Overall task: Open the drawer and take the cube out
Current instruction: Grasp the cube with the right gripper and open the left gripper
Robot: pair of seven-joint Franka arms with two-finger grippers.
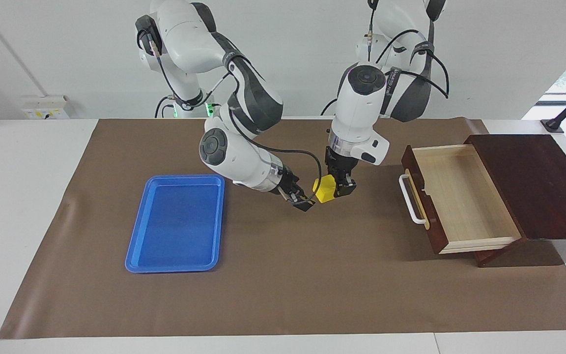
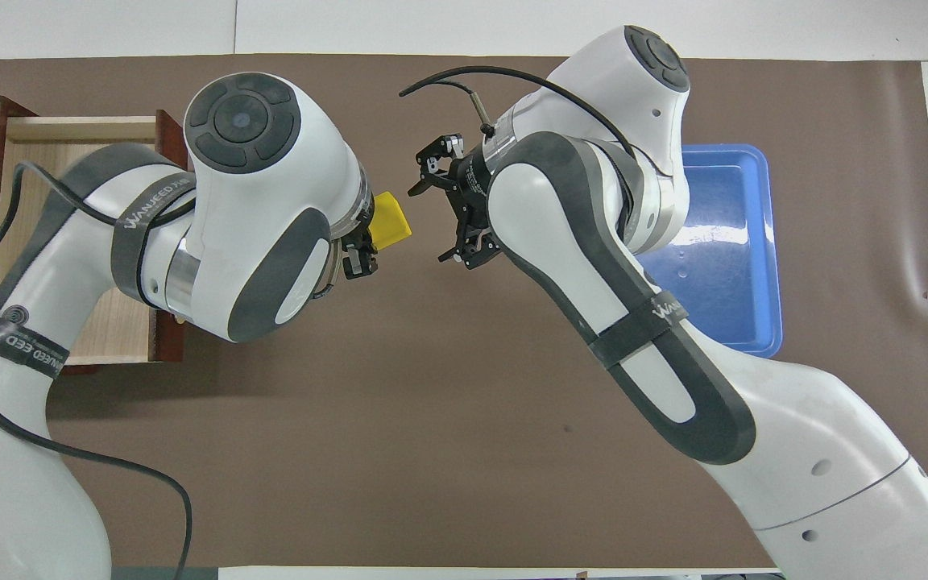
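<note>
The yellow cube (image 1: 324,189) hangs in the air over the brown mat, held by my left gripper (image 1: 335,191), which points down and is shut on it. It also shows in the overhead view (image 2: 391,229), sticking out from under the left gripper (image 2: 370,243). My right gripper (image 1: 304,202) is open and level with the cube, close beside it on the blue tray's side; in the overhead view (image 2: 432,213) a small gap shows between them. The drawer (image 1: 460,196) stands pulled out of the dark wooden box (image 1: 533,182), its pale interior bare and its white handle (image 1: 409,199) facing the cube.
A flat blue tray (image 1: 177,221) lies on the mat toward the right arm's end, also seen in the overhead view (image 2: 726,242). The brown mat (image 1: 288,275) covers most of the white table. The left arm hides much of the drawer (image 2: 77,129) from above.
</note>
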